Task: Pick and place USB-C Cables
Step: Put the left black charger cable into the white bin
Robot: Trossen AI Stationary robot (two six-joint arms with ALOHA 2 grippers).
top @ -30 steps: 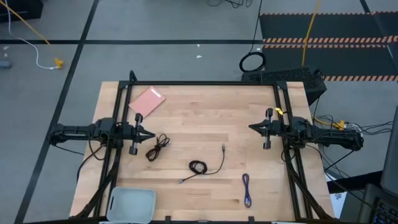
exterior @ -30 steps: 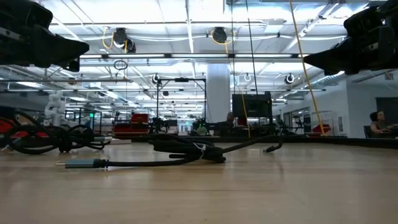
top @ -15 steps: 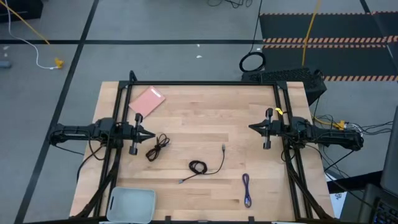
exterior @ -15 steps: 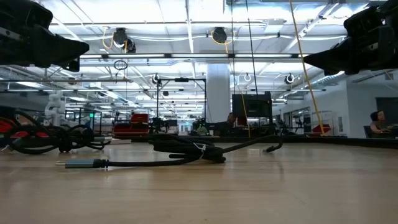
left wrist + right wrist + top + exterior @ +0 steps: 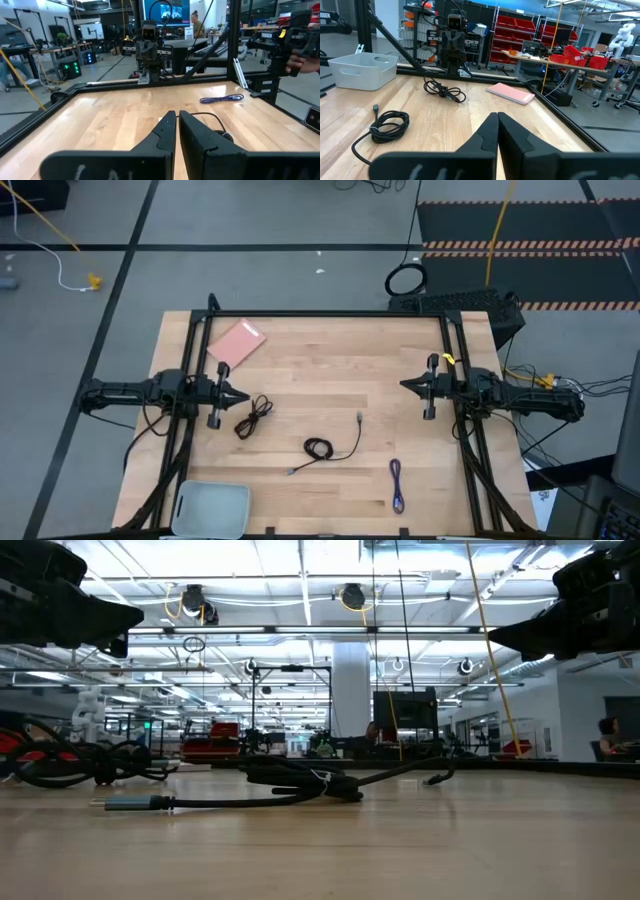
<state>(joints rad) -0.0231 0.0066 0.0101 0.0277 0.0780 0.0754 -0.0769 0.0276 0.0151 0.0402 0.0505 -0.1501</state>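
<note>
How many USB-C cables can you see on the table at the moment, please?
3. One black cable lies beside the left end effector, a second black cable sits mid-table, and the purple-blue cable lies toward the right front edge. None looks hidden.

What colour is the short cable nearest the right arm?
Purple-blue; the short cable shows best in the high view.
</note>
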